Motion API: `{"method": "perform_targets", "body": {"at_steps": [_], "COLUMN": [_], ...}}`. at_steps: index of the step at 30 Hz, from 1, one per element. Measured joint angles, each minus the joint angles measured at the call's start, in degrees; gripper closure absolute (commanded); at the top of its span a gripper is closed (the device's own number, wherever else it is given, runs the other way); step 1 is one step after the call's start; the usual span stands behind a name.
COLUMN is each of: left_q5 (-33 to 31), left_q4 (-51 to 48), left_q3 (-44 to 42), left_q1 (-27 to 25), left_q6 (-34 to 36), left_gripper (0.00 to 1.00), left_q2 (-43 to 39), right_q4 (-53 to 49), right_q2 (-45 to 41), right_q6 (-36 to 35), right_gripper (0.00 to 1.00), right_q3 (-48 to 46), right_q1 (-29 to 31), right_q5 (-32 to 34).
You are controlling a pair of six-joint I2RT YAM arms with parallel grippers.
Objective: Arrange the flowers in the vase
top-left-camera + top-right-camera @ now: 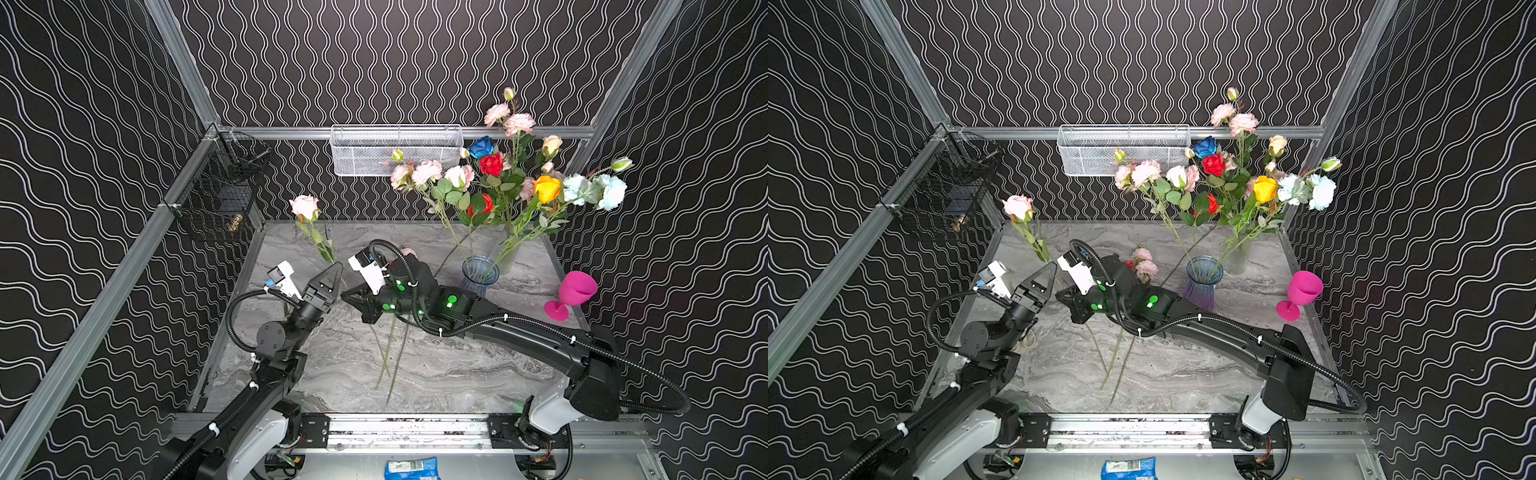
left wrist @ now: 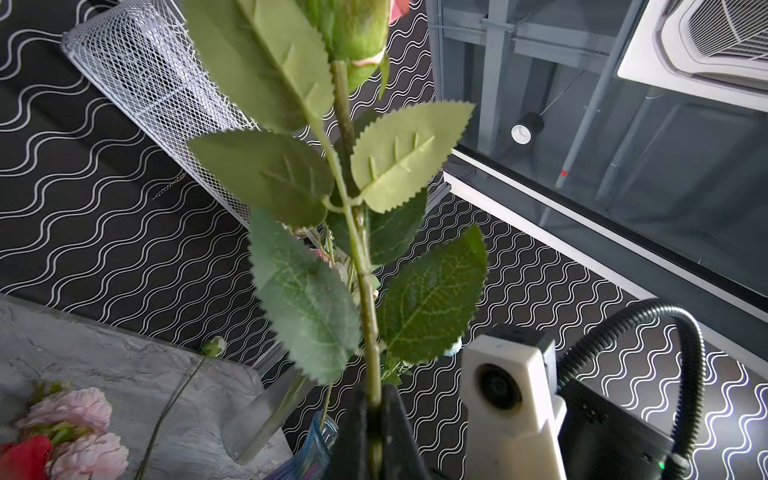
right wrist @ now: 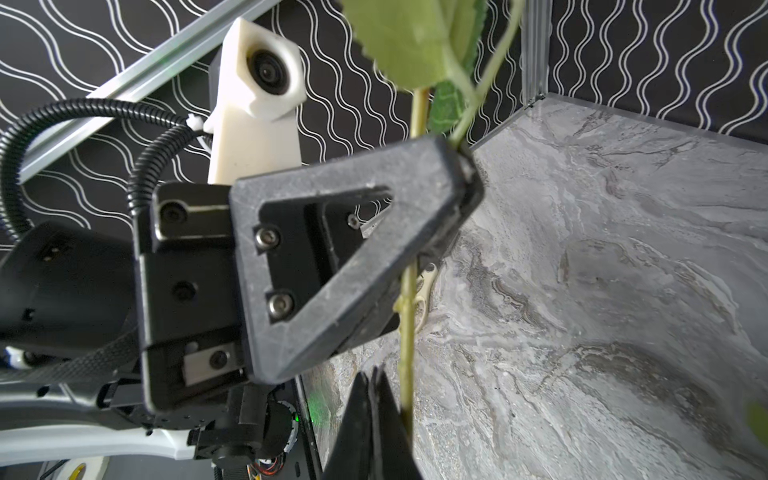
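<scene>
Left wrist view: the left gripper (image 2: 374,401) clamps the green-stemmed pink artificial rose (image 2: 360,257), its bloom mostly cut off. The right gripper (image 3: 371,388) is closed, with the stem just beside it; contact is unclear.

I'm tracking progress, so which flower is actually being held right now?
The lone pale pink rose at the left: its stem is pinched by the fingers of the left gripper; the other flowers stand in vases or lie loose.

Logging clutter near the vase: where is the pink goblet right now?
In both top views the pink goblet stands on its foot by the right edge of the table, just right of the blue glass vase and apart from it.
</scene>
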Motion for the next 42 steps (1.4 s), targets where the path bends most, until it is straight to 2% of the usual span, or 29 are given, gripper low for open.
{"method": "perform_targets", "body": {"at_steps": [6,8,10,16,21,24,26,28,33,35,37,38,39,41,42], "left_q5": [-0.1,-0.5,-1.1,-0.9,-1.0,-1.1,-1.1,-1.2,-1.1,-1.1,-1.2,-1.2,-1.1,-1.1,-1.1], "left_q4": [-3.9,-5.5,-7.5,-14.8,-19.9,-22.5,-23.5,-23.7,-23.7,-22.6,-21.9,-21.7,-21.6,-21.9,-22.4], "left_q3": [0.3,0.3,0.3,3.3,3.9,4.7,4.8,4.8,4.7,4.4,4.2,4.1,4.1,4.1,4.1], "left_q1": [0.0,0.0,0.0,0.1,0.1,0.1,0.1,0.1,0.1,0.1,0.1,0.1,0.1,0.1,0.2], "left_q6": [1.8,3.0,4.2,7.5,10.3,11.1,11.7,11.9,11.9,11.8,11.6,11.5,11.5,11.5,11.5], "left_gripper": [1.0,1.0,1.0,1.0,1.0,1.0,1.0,1.0,1.0,1.0,1.0,0.89,0.82,0.42,0.3], "left_q2": [-3.6,-4.9,-6.1,-9.5,-12.6,-12.9,-12.6,-12.1,-10.6,-10.1,-9.9,-9.9,-9.9,-10.2,-10.7], "right_q4": [0.2,-0.1,-0.6,-1.6,-5.6,-7.1,-8.3,-9.0,-10.2,-10.2,-10.3,-10.3,-10.1,-9.6,-9.4], "right_q2": [-0.5,-0.9,-1.9,-4.9,-1.5,1.2,2.2,3.2,4.6,4.6,4.6,4.6,4.6,4.6,4.6], "right_q6": [0.1,0.3,0.2,-1.5,-4.4,-6.0,-6.8,-6.8,-6.9,-6.5,-5.8,-5.7,-5.7,-5.5,-5.5], "right_gripper": [0.93,0.74,0.66,0.52,0.41,0.43,0.48,0.56,0.89,0.98,1.0,1.0,1.0,1.0,1.0], "right_q3": [-0.1,0.0,0.0,-0.4,5.1,8.2,9.0,9.7,10.6,10.6,10.6,10.6,10.5,10.1,9.9], "right_q1": [0.2,0.7,1.4,1.8,1.2,0.9,0.6,0.6,0.7,0.7,0.7,0.7,0.6,0.6,0.6], "right_q5": [-0.5,-0.2,0.0,4.3,5.8,6.8,6.8,6.4,4.9,3.8,3.7,3.4,3.3,3.1,3.1]}}
